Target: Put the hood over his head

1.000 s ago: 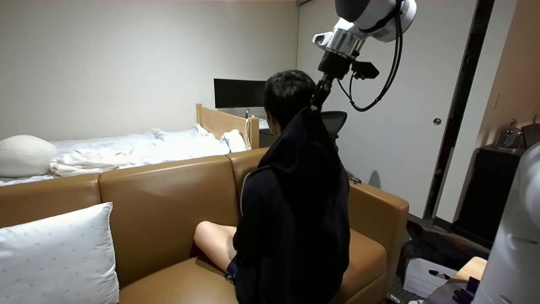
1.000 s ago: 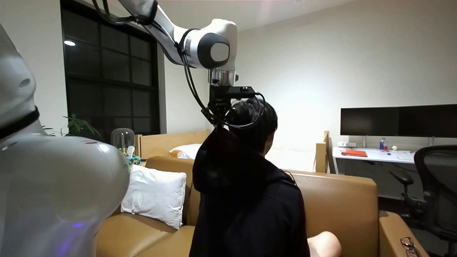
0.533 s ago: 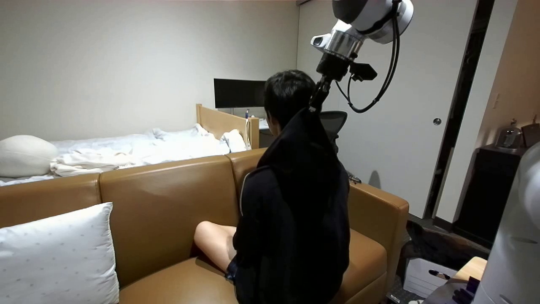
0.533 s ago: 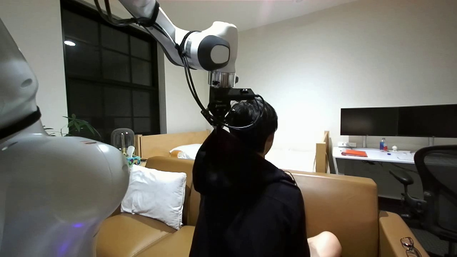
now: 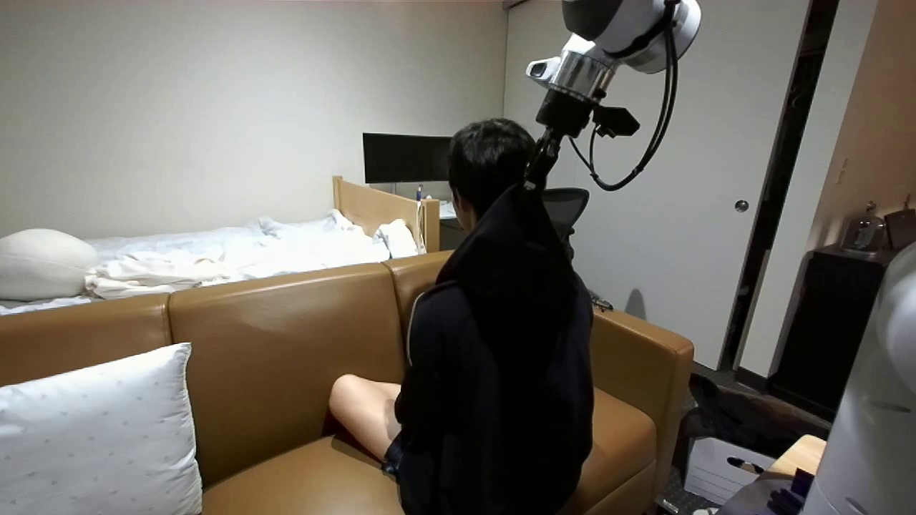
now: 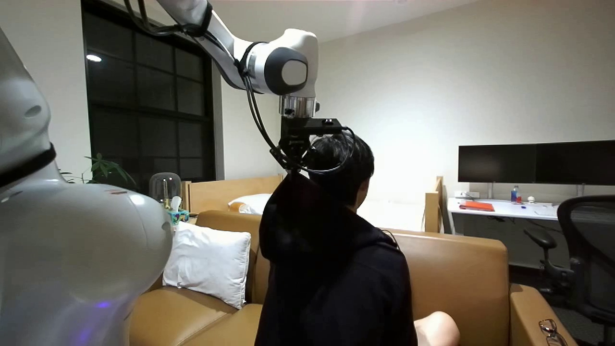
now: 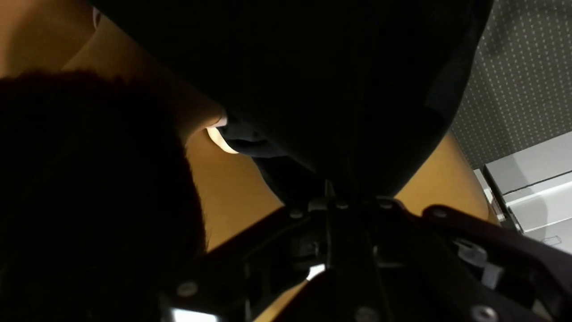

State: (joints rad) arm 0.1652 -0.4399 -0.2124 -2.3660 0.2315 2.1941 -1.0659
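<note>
The hand (image 5: 531, 179) is closed, and it pinches the upper edge of the black hood (image 5: 517, 247). The hood is drawn up into a peak just behind his head (image 5: 490, 157), while the dark hair is in plain sight in both exterior views. In an exterior view, a black cable (image 6: 323, 171) hangs in a loop across the back of the hair and hides a little of it. In the wrist view, the hair is very near to the hand; whether they touch, I cannot tell. He sits on a brown sofa (image 5: 279, 329). A white pillow (image 6: 211, 259) is tilted on its seat, and eyeglasses (image 6: 551, 332) rest on its armrest. Behind the sofa is a bed (image 5: 383, 212). There is also a white worktop (image 6: 511, 210) with a red folder (image 6: 476, 206) and two dark screens (image 6: 497, 163), and near it an office chair (image 6: 588, 254).
</note>
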